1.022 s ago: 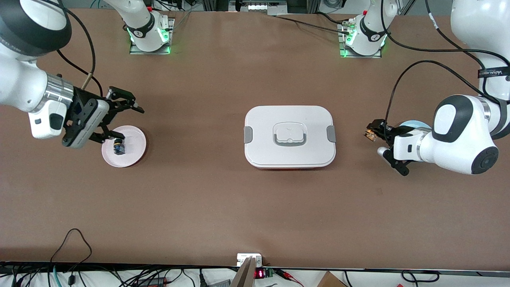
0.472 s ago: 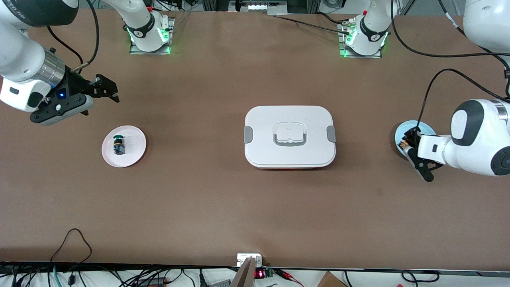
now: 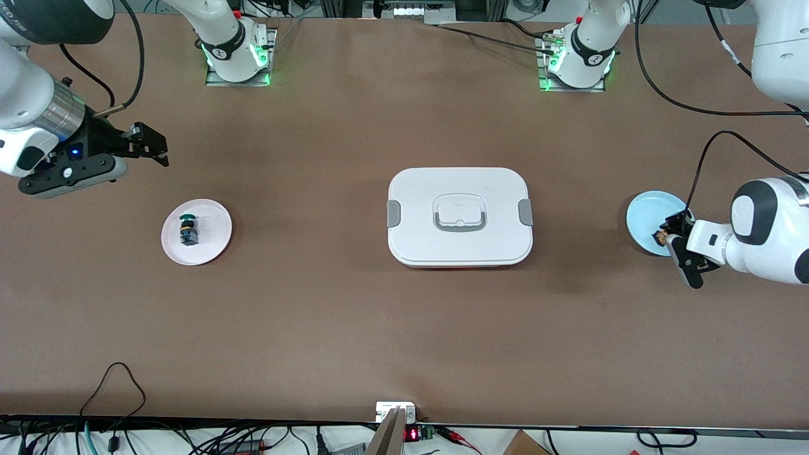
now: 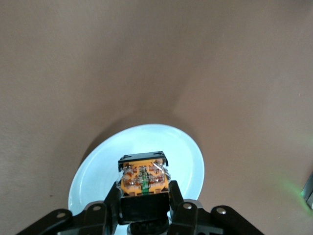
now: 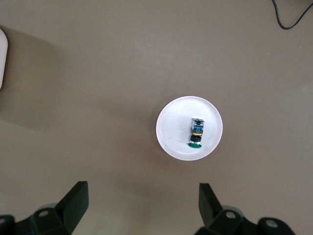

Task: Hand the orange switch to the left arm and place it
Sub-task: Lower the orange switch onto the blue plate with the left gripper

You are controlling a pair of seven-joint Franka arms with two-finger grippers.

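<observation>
Left gripper (image 3: 671,243), clamped on the orange switch (image 4: 144,177) over the blue plate (image 3: 646,217) at frame right, has yet to release; right gripper (image 3: 146,143) waits spread-fingered, upper left, clear of the box (image 3: 459,216).

Orange switch (image 4: 143,177) (held aloft) over blue plate (image 3: 644,215); white box (image 3: 459,217) mid-table.

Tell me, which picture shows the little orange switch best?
The left wrist view: the orange switch is at its bottom centre, gripped over the blue plate. The front view shows only a speck; the right wrist view misses it.
</observation>
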